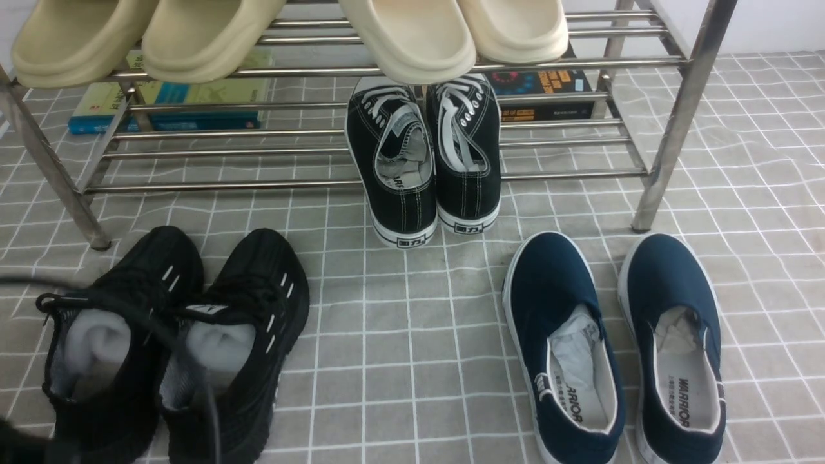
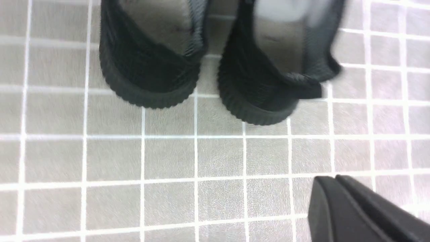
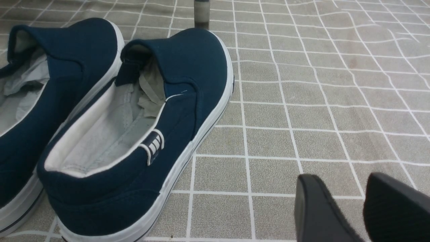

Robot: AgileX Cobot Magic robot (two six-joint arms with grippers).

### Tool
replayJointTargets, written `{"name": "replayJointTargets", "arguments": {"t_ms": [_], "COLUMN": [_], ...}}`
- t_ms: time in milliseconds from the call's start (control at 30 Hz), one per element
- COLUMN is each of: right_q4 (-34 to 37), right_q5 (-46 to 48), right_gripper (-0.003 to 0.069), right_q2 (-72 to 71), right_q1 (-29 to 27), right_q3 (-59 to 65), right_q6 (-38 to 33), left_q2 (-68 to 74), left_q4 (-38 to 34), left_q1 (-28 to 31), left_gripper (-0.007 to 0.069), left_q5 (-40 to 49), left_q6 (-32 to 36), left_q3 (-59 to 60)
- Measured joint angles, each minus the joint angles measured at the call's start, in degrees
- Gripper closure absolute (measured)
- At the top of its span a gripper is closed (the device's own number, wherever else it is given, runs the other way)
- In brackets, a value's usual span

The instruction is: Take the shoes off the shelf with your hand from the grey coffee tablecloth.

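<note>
The left wrist view is motion-blurred; the black mesh shoes (image 2: pixel 208 67) lose their fronts at its edge. The left gripper (image 2: pixel 356 211) shows only a cropped corner, its fingers nearly closed. Front view cuts off the shoes' heels near the worktop's near-left corner.

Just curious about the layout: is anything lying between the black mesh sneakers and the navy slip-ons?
No. The front view shows only bare grey checked cloth between the black mesh sneakers and navy slip-ons.
</note>
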Motion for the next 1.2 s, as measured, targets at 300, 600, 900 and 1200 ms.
{"name": "replayJointTargets", "arguments": {"t_ms": [300,600,900,1200], "right_q4": [0.0,0.0,0.0,0.0], "right_q5": [0.0,0.0,0.0,0.0], "right_gripper": [0.0420,0.0420,0.0420,0.0420], "right_q2": [0.0,0.0,0.0,0.0], "right_q1": [0.0,0.0,0.0,0.0], "right_q3": [0.0,0.0,0.0,0.0], "right_q6": [0.0,0.0,0.0,0.0], "left_q2": [-19.3,-23.0,-23.0,-29.7], "left_q4": [2.1,8.4,8.4,8.9], "left_q1": [0.0,0.0,0.0,1.8], "left_gripper": [0.0623,0.0615,0.0605,0.0593], "left_q5": [-6.0,-6.7,-15.8,-35.4], "left_q6": [3.2,3.3,3.3,3.2], "left_q3": [1.1,1.2,8.5,29.2]}}
